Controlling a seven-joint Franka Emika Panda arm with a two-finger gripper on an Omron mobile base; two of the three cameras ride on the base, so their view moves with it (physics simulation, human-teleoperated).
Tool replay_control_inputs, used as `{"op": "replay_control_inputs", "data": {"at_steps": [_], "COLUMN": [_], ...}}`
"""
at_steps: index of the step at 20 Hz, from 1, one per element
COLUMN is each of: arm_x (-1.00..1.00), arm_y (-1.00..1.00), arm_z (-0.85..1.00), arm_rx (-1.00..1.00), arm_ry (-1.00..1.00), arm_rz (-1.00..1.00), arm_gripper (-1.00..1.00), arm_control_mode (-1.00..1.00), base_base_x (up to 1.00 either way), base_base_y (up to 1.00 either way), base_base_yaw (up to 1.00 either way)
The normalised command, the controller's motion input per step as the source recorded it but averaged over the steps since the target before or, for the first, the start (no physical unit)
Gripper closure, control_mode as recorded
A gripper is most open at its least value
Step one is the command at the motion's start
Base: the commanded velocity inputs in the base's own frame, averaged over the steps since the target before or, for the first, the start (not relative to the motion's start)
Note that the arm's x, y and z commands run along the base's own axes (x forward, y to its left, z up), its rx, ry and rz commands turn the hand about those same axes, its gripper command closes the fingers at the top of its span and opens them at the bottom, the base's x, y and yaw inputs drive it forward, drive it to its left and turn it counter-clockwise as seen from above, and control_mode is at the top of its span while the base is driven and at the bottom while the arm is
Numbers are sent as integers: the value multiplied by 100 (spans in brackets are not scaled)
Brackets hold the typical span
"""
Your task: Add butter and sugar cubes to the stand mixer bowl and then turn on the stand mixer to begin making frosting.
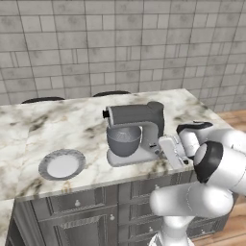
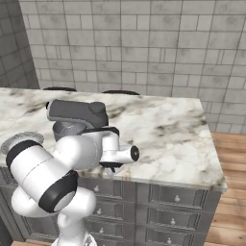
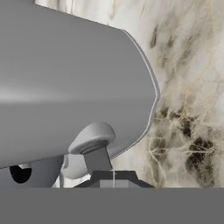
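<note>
The gripper [image 3: 113, 177] is pressed together with nothing between its tips, and it sits right at the side of the mixer [image 1: 137, 129] — at the back of the machine, on the end away from the bowl [image 1: 124, 140]. In the hand view a small rounded lever [image 3: 92, 139] pokes out from the grey housing just ahead of the closed tips, touching or very nearly so; I can't tell which. That looks to me like the switch, so the step in hand would be turning the mixer on.

The relation that matters: the lever lies straight in front of the tips and a shade to their left, its stem running back toward them. A short nudge along the housing should do it — the closed tips act as a single prod.

The bowl sits under the head, beyond the lever from the gripper. I can't make out butter or sugar inside it from here. Farther off along the counter [image 1: 192, 108], past the bowl, lies a round plate [image 1: 62, 164], and it looks bare.
</note>
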Motion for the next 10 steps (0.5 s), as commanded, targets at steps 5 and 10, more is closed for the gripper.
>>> {"op": "replay_control_inputs", "data": {"at_steps": [5,10], "arm_x": [0,1], "arm_y": [57,71], "arm_z": [-5,-10], "arm_rx": [18,18], "arm_ry": [14,14], "arm_rz": [0,0], "arm_gripper": [100,100], "arm_control_mode": [-100,-100], "base_base_x": [0,0], "base_base_y": [0,0], "base_base_yaw": [0,0]}}
